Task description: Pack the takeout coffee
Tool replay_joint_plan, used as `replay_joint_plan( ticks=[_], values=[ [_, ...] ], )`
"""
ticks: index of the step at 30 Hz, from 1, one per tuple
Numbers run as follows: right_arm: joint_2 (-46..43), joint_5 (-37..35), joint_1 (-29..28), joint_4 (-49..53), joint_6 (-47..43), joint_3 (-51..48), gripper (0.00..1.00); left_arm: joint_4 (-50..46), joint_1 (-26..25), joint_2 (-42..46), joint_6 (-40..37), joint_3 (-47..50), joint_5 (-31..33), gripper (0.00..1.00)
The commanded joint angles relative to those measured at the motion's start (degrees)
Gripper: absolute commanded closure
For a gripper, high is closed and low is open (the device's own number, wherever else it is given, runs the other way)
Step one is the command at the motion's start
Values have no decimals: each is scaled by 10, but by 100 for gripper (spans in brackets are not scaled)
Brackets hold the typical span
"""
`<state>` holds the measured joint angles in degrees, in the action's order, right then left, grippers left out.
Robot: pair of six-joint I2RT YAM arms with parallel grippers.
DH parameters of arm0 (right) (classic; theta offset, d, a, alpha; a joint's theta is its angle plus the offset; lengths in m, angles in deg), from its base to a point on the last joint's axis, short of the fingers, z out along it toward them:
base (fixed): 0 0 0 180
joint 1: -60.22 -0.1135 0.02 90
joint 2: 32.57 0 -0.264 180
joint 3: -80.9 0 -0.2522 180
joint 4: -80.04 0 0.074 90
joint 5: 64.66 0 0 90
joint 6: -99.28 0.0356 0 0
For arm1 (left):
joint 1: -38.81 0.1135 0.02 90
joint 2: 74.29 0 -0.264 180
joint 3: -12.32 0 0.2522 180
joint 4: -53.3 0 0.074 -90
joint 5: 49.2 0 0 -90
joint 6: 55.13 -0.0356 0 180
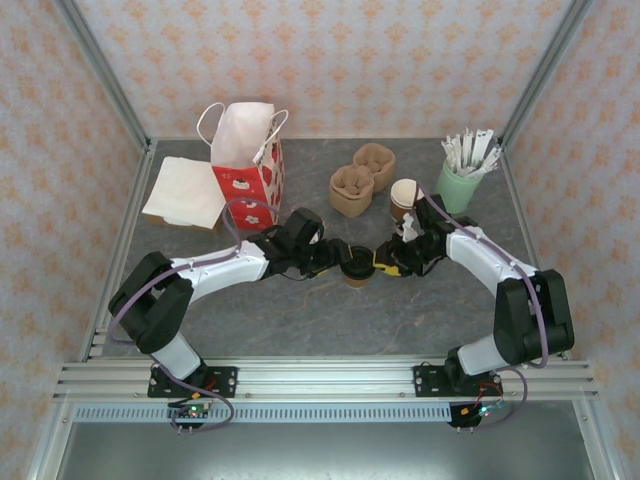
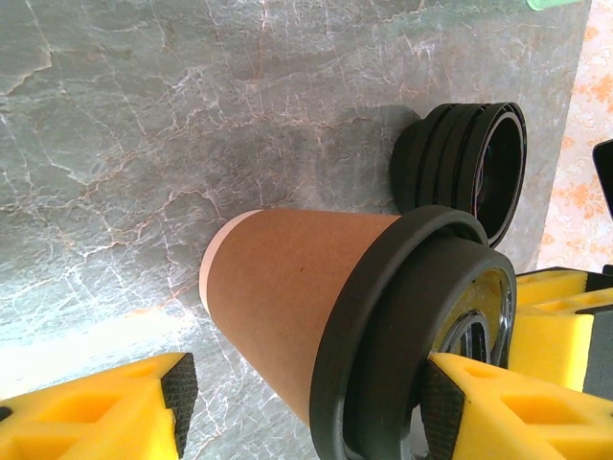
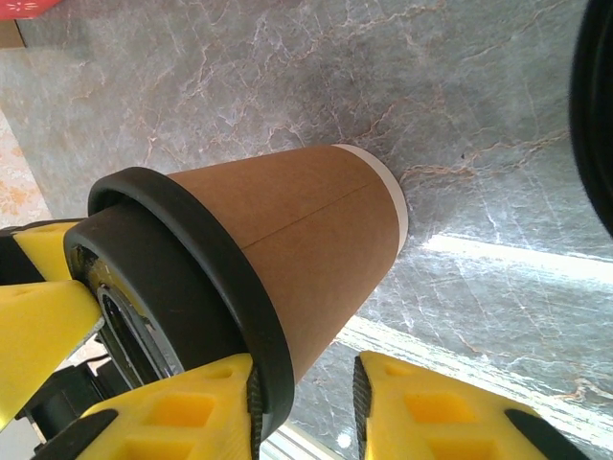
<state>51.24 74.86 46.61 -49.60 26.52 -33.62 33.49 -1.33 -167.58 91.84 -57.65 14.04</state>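
Cup [image 1: 356, 272] stands mid-frame on the surface [image 1: 300, 325], with both hands crowding it. Left hand [image 1: 340, 265] is released, fingers wide astride it. Right hand [image 1: 386, 265] is narrowed at the lid [image 3: 182, 278] rim; can't tell if it's grasping. Risk: opposing pushes pop the lid, tip the cup, or fingers clash. Surface is grey marble, walls pink floral, bag [image 1: 245, 165] upper left.
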Motion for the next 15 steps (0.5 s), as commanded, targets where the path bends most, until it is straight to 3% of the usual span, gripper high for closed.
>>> replay_joint_plan(
  ticks=[1, 15],
  values=[
    [34, -80, -14, 54, -12, -17, 69, -48, -4, -16, -5, 2, 20, 35],
    [-2, -52, -15, 30, -3, 13, 65, -55, -3, 18, -23, -33, 16, 31]
  ],
)
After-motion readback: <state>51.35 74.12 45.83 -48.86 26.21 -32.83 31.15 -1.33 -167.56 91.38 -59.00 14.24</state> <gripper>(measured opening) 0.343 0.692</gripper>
